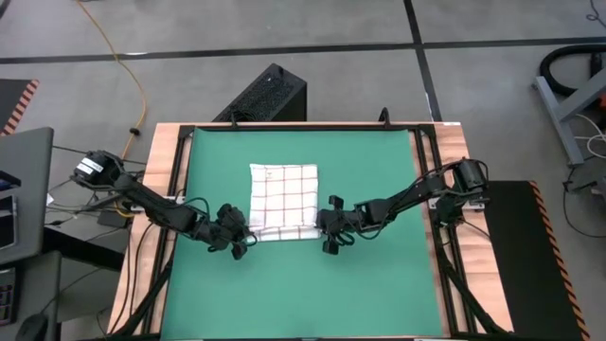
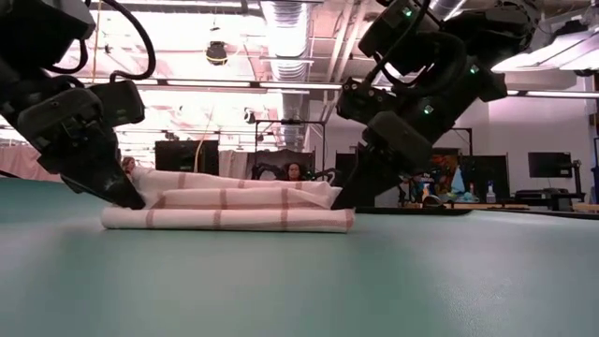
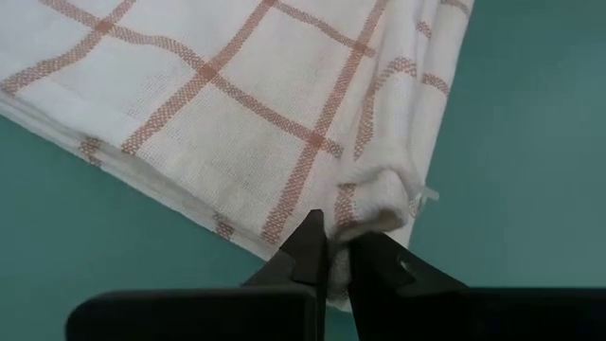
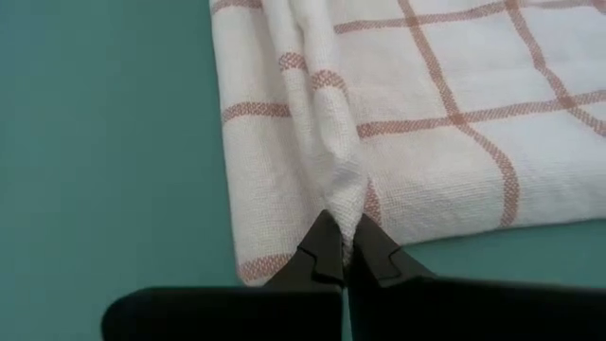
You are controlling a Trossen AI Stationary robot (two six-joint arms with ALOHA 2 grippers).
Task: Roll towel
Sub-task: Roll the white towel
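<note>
High view: the white soft cloth towel with the thin dark-red check grid (image 1: 283, 202) lies flat on the green mat (image 1: 379, 170), between my two grippers. My left gripper (image 1: 239, 238) is at one near corner, my right gripper (image 1: 326, 230) at the other; both are equally close. The near edge, a narrow turned-over band, runs straight from one set of fingers to the other, so that line is the roll's long axis.

Low view: the towel (image 2: 229, 208) shows a first fold stacked on its flat layer, and both grippers come down onto its two ends.

Left wrist view: my left fingertips (image 3: 312, 248) are clenched on the bunched corner of the towel (image 3: 246, 104), which spreads away ahead of them.

Right wrist view: my right fingertips (image 4: 327, 248) are pinched on a raised pleat at the towel's (image 4: 426, 123) edge; the cloth stretches forward from them.

Judgement: the roll should travel away from both sets of fingers, evenly.
</note>
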